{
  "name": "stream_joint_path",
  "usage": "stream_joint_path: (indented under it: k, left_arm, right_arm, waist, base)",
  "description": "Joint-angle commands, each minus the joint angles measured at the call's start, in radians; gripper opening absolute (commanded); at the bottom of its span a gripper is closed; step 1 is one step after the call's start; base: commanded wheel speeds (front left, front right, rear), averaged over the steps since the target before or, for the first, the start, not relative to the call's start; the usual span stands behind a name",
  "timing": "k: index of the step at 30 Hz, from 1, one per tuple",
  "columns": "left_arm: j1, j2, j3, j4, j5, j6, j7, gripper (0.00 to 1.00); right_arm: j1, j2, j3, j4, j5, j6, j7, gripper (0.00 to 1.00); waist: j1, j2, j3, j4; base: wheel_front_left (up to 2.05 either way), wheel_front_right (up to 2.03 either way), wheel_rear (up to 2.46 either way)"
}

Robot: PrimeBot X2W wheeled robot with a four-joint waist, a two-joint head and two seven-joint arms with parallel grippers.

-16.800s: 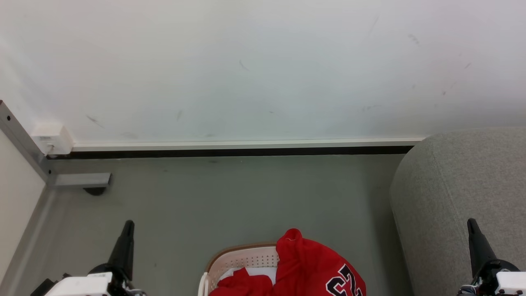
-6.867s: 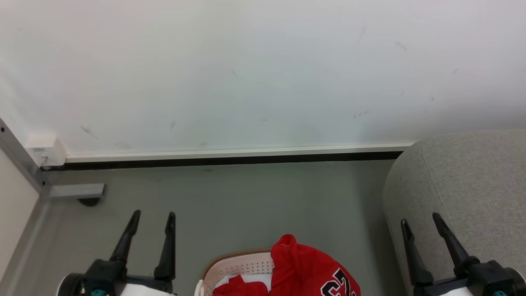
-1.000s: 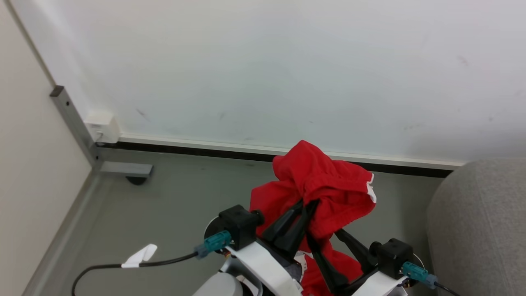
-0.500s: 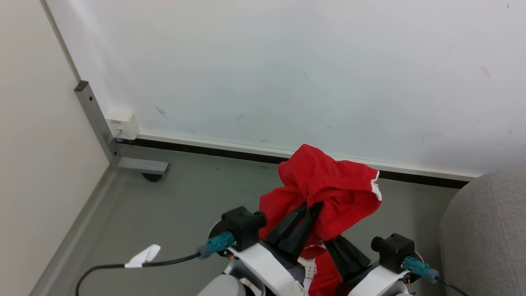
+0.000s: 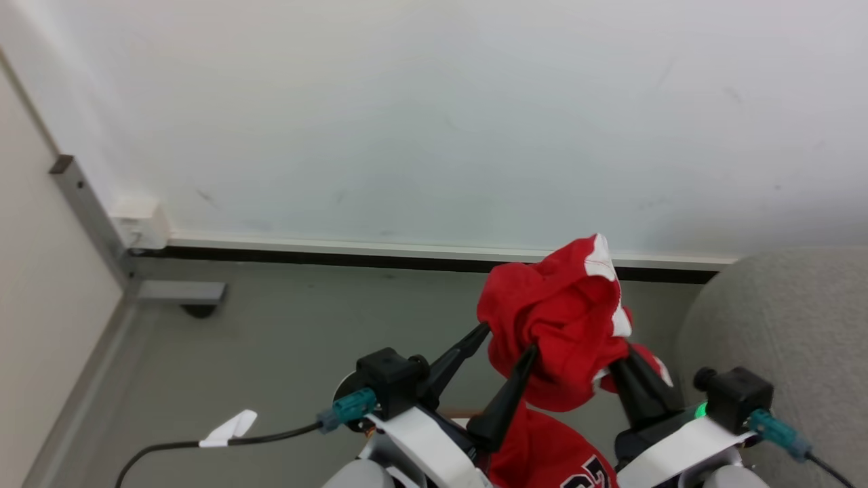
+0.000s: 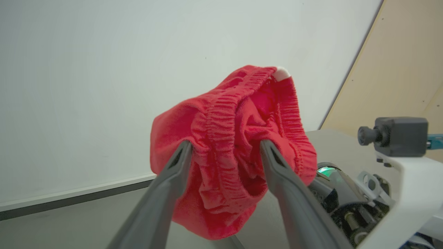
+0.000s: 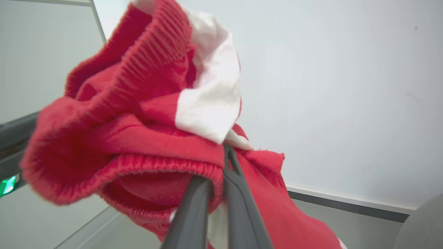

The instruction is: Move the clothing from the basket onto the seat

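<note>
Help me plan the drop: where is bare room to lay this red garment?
The seat, right of the right gripper, lies bare; so does the floor between baseboard and left gripper. Crowded: between the grippers, garment above jersey.

Lab/test rm: bare wall (image 5: 407, 102), metal-framed partition (image 5: 41, 325), grey sofa (image 5: 786, 318).

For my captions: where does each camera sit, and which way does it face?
Head view: on the head, facing forward and down at floor, wall, sofa; left gripper open, right gripper shut on red shorts.
Left wrist view: on the left wrist, along its spread fingers toward red shorts and wall; right arm alongside.
Right wrist view: on the right wrist, along its pinched fingers toward the red shorts.
Shared: every view shows the red shorts and wall.
</note>
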Motion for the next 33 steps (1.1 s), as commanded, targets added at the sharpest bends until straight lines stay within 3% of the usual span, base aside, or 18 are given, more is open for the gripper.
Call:
stream_joint_path:
  k: [1, 13, 21, 27, 33]
  left_arm:
    - [0.012, 0.011, 0.0, -0.003, -0.009, -0.001, -0.005, 1.0]
    - [0.004, 0.038, -0.029, -0.034, 0.035, -0.001, -0.039, 1.0]
    - [-0.016, 0.053, -0.055, -0.037, 0.07, -0.01, -0.068, 1.0]
    - [-0.026, 0.056, -0.068, -0.017, 0.085, -0.014, -0.078, 1.0]
    - [-0.036, 0.055, -0.076, 0.003, 0.099, -0.008, -0.081, 1.0]
  right_arm:
    - [0.013, -0.012, -0.016, -0.014, -0.011, -0.001, -0.003, 0.0]
    - [0.07, -0.07, -0.226, -0.128, -0.065, -0.001, -0.003, 0.0]
    - [0.102, -0.07, -0.323, -0.177, -0.079, -0.001, -0.003, 0.0]
    - [0.125, -0.065, -0.355, -0.213, -0.096, -0.001, 0.004, 0.0]
    - [0.128, -0.054, -0.36, -0.233, -0.098, -0.001, 0.015, 0.0]
  waist:
    - [0.0, 0.0, 0.004, -0.04]
    - [0.0, 0.0, 0.055, -0.311]
    - [0.0, 0.0, 0.083, -0.439]
    - [0.0, 0.0, 0.085, -0.506]
    - [0.0, 0.0, 0.092, -0.531]
  base:
    - [0.0, 0.0, 0.0]
    - [0.0, 0.0, 0.0]
    - [0.0, 0.0, 0.0]
    - [0.0, 0.0, 0.0]
    - [0.0, 0.0, 0.0]
